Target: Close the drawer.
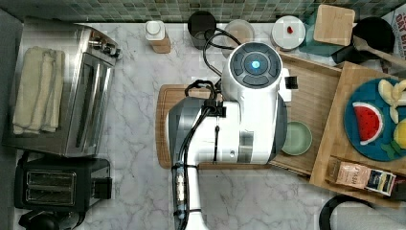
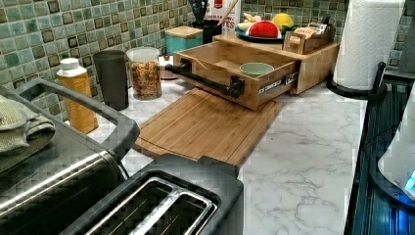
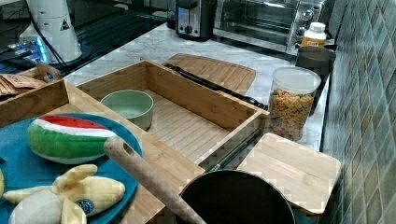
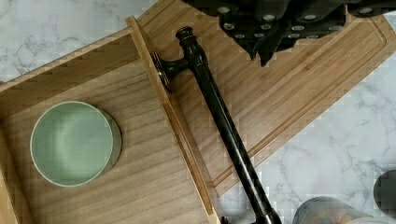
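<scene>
Drawer [image 3: 187,121] stood pulled out over cutting board [image 2: 205,127], green bowl [image 4: 74,142] inside | gripper [image 4: 264,49] hovered above dark handle [image 4: 219,116], fingers closed | step: approach; next, push front panel inward.

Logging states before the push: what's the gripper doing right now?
Gripper: above the cutting board, nothing held; closed.

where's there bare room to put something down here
Free: the marble counter between the toaster oven and the cutting board, and the drawer floor beside the green bowl. Crowded: the backsplash row, from the cereal jar onward.
</scene>
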